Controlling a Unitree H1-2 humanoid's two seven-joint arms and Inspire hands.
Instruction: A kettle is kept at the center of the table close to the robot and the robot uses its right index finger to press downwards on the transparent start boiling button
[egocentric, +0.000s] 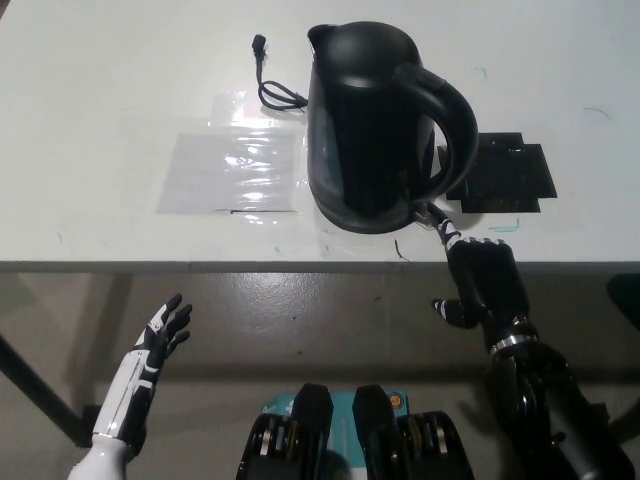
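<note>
- At the near edge of the table (120, 80), the black right hand (483, 283) points one extended finger up and to picture left, its tip at the foot of the kettle (375, 125) handle, where the start button (424, 212) sits; the other fingers are curled in, holding nothing.
- The kettle stands upright at the table's middle, spout toward picture left, handle arching toward the right hand, so the button lies just ahead of the fingertip; whether they touch I cannot tell.
- The press calls for a short downward push; nothing stands between.
- A black flat mat (505, 175) lies just right of the kettle, a clear sheet (235, 170) and a black cord (275, 85) to its left.
- The white left hand (160, 335) rests below the table edge, fingers spread, well apart.
</note>
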